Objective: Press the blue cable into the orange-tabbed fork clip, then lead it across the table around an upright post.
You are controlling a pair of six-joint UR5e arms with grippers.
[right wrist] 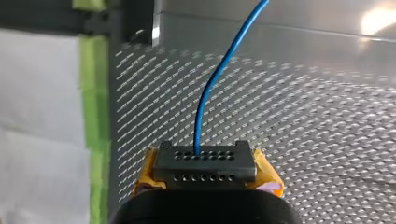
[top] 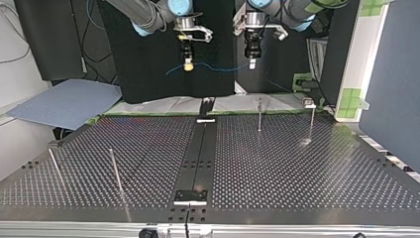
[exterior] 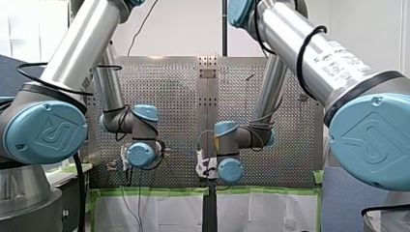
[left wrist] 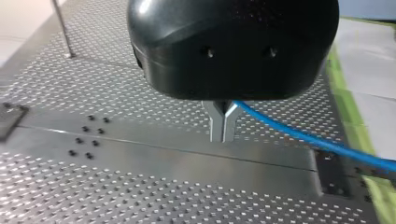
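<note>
Front view: the blue elbows of my left arm (exterior: 46, 133) and my right arm (exterior: 372, 140) bulk nearest, leaving most of the table (exterior: 164, 96) in view; both grippers are too small to read. Top view: left gripper (top: 252, 63) and right gripper (top: 187, 64) hang high over the far edge, the blue cable (top: 218, 67) slung between them. I can find no orange-tabbed clip, so locate it before descending, and keep the span taut. Left wrist view: metal fingers (left wrist: 215, 122) pinch the cable. Right wrist view: it runs up from a black holed piece between yellow pads (right wrist: 266, 172).
</note>
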